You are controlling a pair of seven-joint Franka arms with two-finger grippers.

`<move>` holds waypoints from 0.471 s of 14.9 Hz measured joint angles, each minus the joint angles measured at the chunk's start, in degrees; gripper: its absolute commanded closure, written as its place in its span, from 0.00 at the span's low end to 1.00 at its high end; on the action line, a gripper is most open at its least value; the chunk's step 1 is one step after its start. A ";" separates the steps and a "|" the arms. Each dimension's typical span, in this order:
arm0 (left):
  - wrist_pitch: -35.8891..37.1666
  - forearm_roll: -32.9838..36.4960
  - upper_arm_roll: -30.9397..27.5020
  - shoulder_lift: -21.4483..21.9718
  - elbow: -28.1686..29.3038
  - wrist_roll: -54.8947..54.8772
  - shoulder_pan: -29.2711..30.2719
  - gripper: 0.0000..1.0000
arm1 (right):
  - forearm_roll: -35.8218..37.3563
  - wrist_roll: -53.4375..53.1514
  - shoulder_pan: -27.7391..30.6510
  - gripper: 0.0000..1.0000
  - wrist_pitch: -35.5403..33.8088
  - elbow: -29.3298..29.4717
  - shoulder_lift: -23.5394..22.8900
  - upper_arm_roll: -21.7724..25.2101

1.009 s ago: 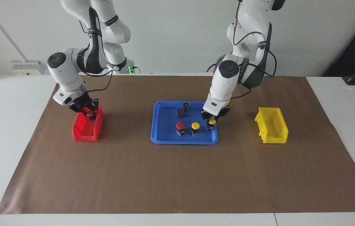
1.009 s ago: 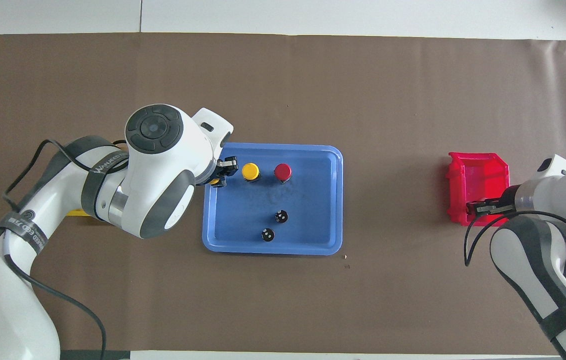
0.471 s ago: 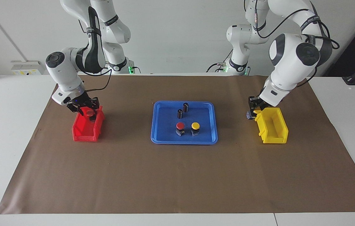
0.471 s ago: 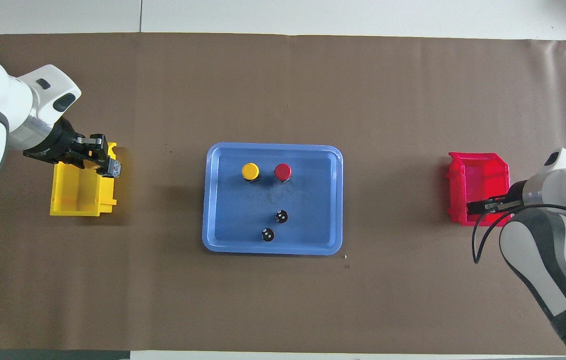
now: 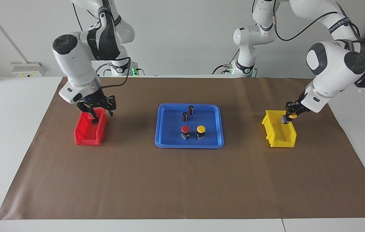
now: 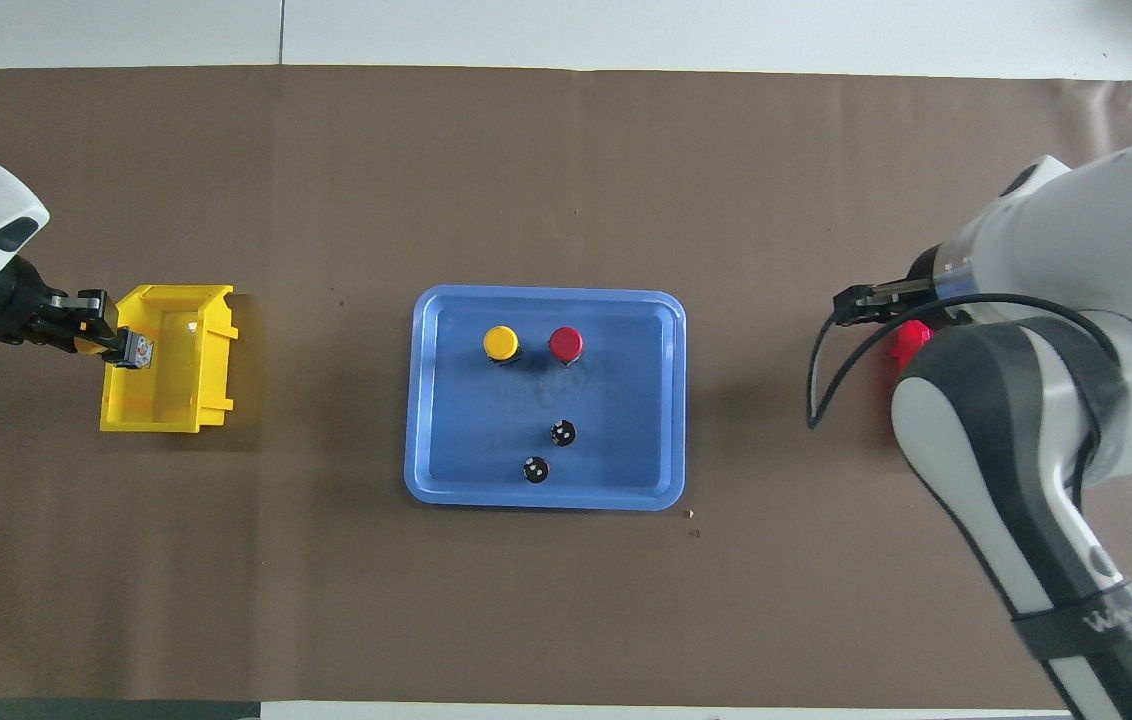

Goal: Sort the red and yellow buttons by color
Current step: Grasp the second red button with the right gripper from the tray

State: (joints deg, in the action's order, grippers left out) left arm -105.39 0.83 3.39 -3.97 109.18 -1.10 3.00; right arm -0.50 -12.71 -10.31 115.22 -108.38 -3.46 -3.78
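Note:
One red button (image 5: 185, 129) (image 6: 565, 343) and one yellow button (image 5: 201, 129) (image 6: 500, 343) stand side by side on the blue tray (image 5: 189, 145) (image 6: 546, 500). My left gripper (image 5: 289, 116) (image 6: 121, 345) is shut on another yellow button (image 5: 293, 115), held tilted over the yellow bin (image 5: 279, 135) (image 6: 166, 400). My right gripper (image 5: 97, 111) (image 6: 851, 300) is open, past the red bin's edge, on its way towards the tray. A second red button (image 5: 91, 116) shows inside that bin. In the overhead view the right arm hides most of the red bin.
Two small dark cylinders (image 5: 191, 110) (image 5: 185, 116) with silvery tops stand on the tray, nearer to the robots than the buttons. Brown paper covers the table between the tray and each bin.
My left arm carried the yellow button from the tray to above the yellow bin. My right gripper opened over the red bin, rose a little, and let go of the red button.

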 measured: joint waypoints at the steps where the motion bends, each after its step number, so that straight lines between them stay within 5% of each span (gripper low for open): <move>1: -2.05 0.03 0.10 0.94 2.67 0.00 0.00 0.98 | 0.03 -6.45 -4.06 0.29 0.96 2.51 -2.53 -0.14; 7: -12.36 0.10 0.13 4.67 14.78 0.00 0.42 0.97 | 0.64 -26.75 -17.37 0.28 2.00 19.07 -18.48 -0.09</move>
State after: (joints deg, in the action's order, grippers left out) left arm -117.75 0.93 3.52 0.70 123.97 -1.10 3.42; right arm 0.13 -39.45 -27.68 117.22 -89.32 -21.93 -3.87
